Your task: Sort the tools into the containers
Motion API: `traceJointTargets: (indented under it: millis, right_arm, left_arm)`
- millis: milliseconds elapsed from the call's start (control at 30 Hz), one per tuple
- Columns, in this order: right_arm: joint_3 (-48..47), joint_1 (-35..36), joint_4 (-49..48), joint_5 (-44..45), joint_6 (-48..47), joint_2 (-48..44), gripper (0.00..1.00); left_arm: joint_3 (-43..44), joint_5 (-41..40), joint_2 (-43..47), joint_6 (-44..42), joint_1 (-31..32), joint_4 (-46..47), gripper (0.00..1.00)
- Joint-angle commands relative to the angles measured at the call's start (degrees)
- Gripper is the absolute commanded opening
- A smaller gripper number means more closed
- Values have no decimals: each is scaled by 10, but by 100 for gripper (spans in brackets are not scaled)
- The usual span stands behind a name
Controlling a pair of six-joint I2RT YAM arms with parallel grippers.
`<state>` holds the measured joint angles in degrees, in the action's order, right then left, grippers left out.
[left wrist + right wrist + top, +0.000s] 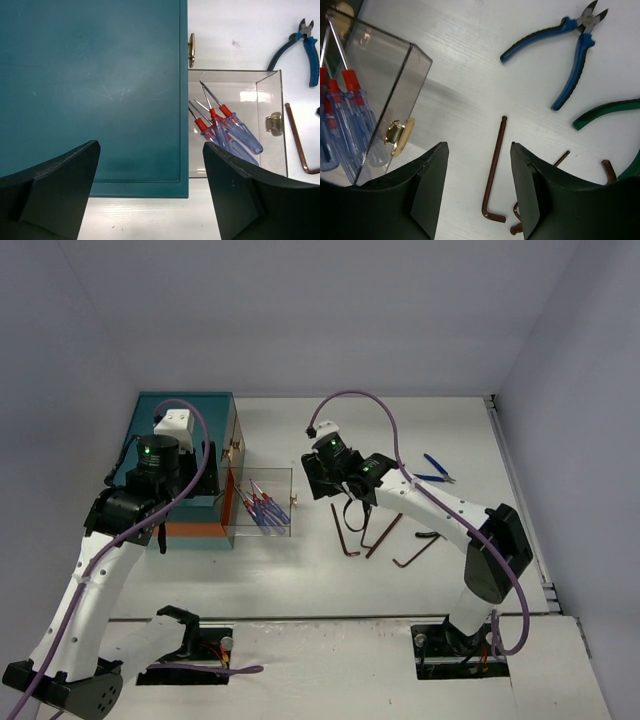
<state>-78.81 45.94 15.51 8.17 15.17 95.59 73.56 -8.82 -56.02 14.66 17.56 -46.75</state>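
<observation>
A clear drawer [262,504] stands pulled out of the teal chest [185,430] and holds several blue-and-red screwdrivers [227,131]; its brass knob [399,137] faces right. My right gripper [479,165] is open and empty above a dark hex key [494,175] that lies between its fingers. Other hex keys [400,535] lie to the right. Blue-handled pliers [567,55] and a green handle [607,112] lie beyond. My left gripper [150,160] is open and empty over the chest's top.
The chest has an orange band [195,530] at its base and a second brass knob [191,49] on its front. Blue pliers [436,470] lie near the right wall. Grey walls close off three sides.
</observation>
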Motion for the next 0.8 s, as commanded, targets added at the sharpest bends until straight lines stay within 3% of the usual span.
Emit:
traceJointTargets:
  millis: [0, 233, 767]
  right_arm:
    - [12, 2, -66, -22, 20, 11, 49]
    - [7, 17, -137, -93, 20, 43, 49]
    - [-107, 98, -258, -196, 32, 161, 49]
  left_arm:
    - [6, 9, -6, 24, -1, 52, 81]
    - [-20, 9, -1, 43, -1, 62, 81]
    - [-66, 23, 35, 39, -2, 59, 81]
